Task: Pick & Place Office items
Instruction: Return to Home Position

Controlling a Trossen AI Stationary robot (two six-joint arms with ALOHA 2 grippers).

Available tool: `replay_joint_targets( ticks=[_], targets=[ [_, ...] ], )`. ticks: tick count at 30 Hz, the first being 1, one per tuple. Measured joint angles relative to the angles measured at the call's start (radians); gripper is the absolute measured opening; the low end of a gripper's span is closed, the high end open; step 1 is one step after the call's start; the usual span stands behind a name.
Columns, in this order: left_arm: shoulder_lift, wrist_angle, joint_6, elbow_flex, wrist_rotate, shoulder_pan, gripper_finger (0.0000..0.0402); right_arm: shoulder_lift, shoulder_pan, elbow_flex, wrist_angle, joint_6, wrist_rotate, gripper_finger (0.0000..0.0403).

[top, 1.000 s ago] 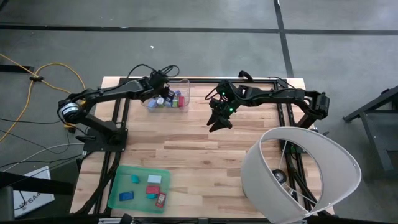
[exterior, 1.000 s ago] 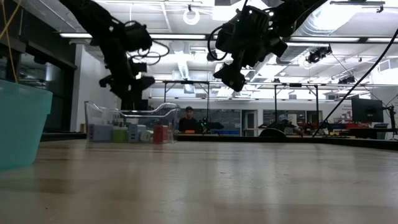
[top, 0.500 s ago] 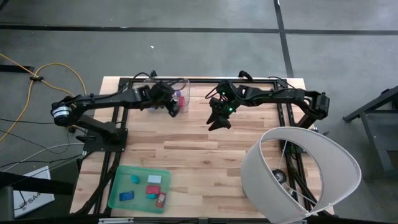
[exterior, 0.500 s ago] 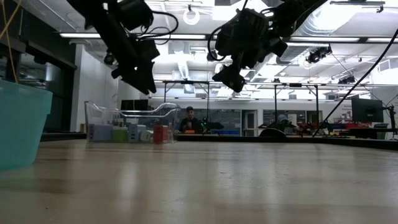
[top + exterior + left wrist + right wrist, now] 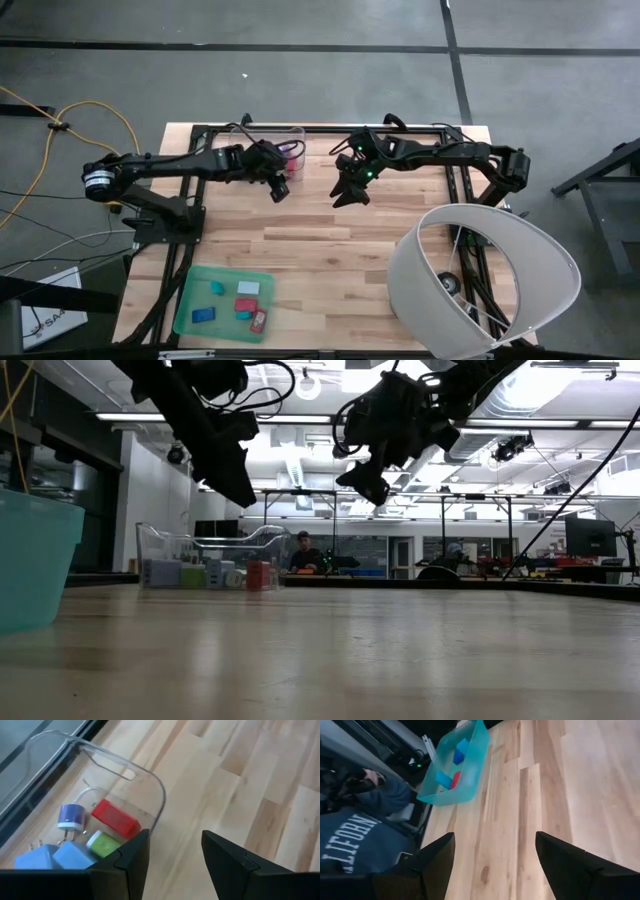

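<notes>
High view: left gripper [image 5: 278,190], open and empty, hangs just beside the clear bin [image 5: 291,130] of charger adapters [image 5: 114,818], right gripper [image 5: 345,196] open nearby; homing should lift first, clearing the bin wall, other adapters lying in the green tray [image 5: 190,296].

Both arms are matt black, slim jointed links, with black cables [image 5: 393,120] looping off them. The left arm [image 5: 170,162] wears a silvery ring [image 5: 97,178] at its base; green lights [image 5: 368,177] glow by the right hand [image 5: 347,193]. Its fingers [image 5: 570,862] are dark, angular wedges.
</notes>
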Motion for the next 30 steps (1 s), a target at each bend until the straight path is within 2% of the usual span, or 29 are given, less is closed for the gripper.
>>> replay_joint_targets(
  ticks=[11,18,23,30],
  targets=[
    [0.000,0.000,0.018,0.000,-0.001,-0.087,0.0172,0.000,-0.040,0.000,0.062,-0.033,0.024,0.0263],
    [-0.024,-0.008,0.011,0.000,-0.001,-0.163,0.0172,-0.053,-0.106,-0.001,0.067,-0.068,-0.138,0.0263],
    [-0.045,-0.007,-0.025,0.000,-0.001,-0.222,0.0172,-0.158,-0.135,-0.076,0.069,-0.061,-0.106,0.0263],
    [-0.045,-0.003,-0.062,0.000,-0.001,-0.301,0.0172,-0.438,-0.159,-0.315,0.132,0.025,0.033,0.0263]
  ],
)
